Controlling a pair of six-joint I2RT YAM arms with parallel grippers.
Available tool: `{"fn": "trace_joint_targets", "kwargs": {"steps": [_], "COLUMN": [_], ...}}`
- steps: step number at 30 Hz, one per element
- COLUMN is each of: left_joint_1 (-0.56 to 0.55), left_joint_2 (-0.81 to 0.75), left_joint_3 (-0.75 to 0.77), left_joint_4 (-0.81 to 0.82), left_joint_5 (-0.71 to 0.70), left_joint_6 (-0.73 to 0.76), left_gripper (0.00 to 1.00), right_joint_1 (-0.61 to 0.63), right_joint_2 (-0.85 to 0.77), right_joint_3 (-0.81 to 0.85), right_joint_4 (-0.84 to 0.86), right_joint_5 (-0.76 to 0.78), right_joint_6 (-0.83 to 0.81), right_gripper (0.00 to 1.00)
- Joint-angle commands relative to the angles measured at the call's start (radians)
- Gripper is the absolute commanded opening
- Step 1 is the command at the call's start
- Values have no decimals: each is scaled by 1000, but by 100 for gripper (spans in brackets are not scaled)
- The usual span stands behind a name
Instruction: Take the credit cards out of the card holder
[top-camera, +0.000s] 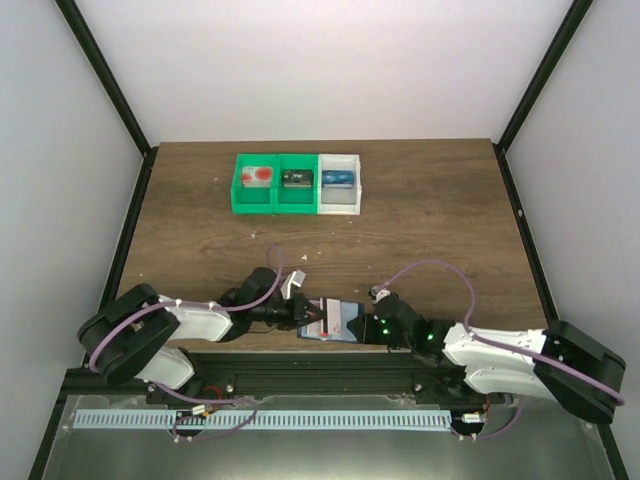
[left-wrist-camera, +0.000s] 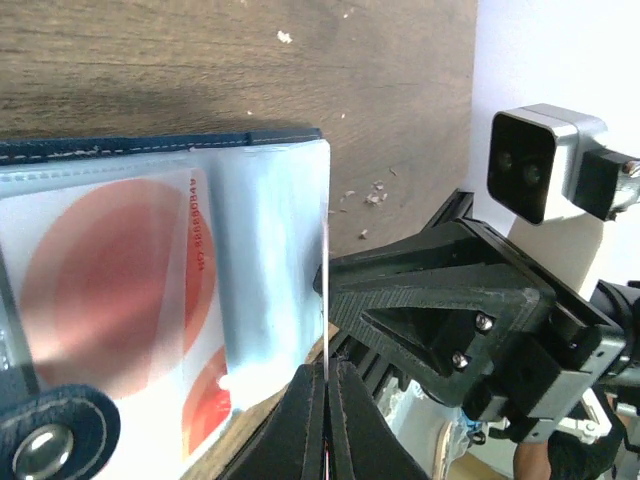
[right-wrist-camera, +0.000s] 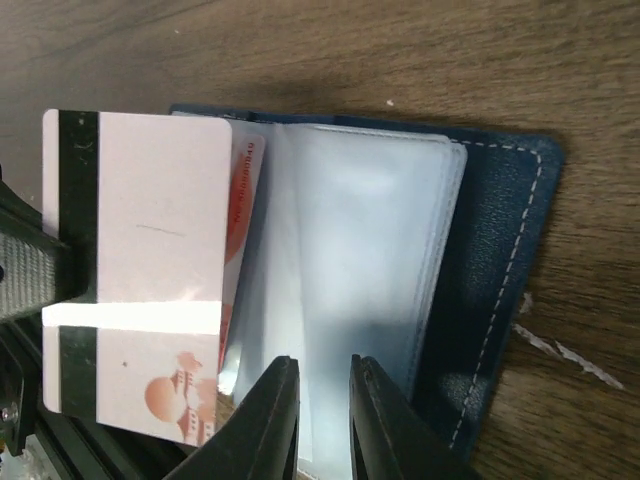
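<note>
The dark blue card holder (top-camera: 345, 318) lies open near the table's front edge, between my two grippers. My left gripper (left-wrist-camera: 327, 368) is shut on the edge of one of the credit cards (right-wrist-camera: 140, 270), a pale card with a dark stripe and red marks. This card is fully out of the holder. A second card with a large red circle (left-wrist-camera: 110, 300) sits in a clear pocket. My right gripper (right-wrist-camera: 322, 365) has its jaws narrowly apart, just over a clear pocket leaf (right-wrist-camera: 370, 260) of the holder. The holder's snap tab (left-wrist-camera: 45, 445) shows in the left wrist view.
At the back of the table stand a green bin (top-camera: 275, 205) and a white bin (top-camera: 338, 205) side by side. The green one holds a red-marked card (top-camera: 258, 176) and a black item (top-camera: 298, 179). The white one holds a blue item (top-camera: 338, 179).
</note>
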Motion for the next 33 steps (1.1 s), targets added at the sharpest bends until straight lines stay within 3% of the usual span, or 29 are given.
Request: {"fn": "trace_joint_targets", "kwargs": {"steps": [1,6,11,18,23,33], "left_joint_1": [21,77,141,166,167,168], "left_joint_2": [-99,-226,-342,-459,-485,-501], "left_joint_3": [-15,-33,-49,6,19,65], "left_joint_4": [-115,-190,-219,-284,-276,-330], "left_joint_5": [-33,-48,-5,35,83,93], "left_joint_6": [27,47,54,31,-18,-46], "left_gripper": [0,0,0,0,0,0], "right_joint_1": [6,5,6,5,4,18], "right_joint_2": [-86,-230,-345,-402,-358,-247], "right_joint_3": [-15,3,11,-4,29,18], "right_joint_4": [-15,-36,23,158,200,385], "right_joint_5": [24,45,43,-53,-71,-49], "right_joint_6": [-77,-220,-490,-860,-1065,-1396], "right_gripper": [17,18,18,17,20,46]}}
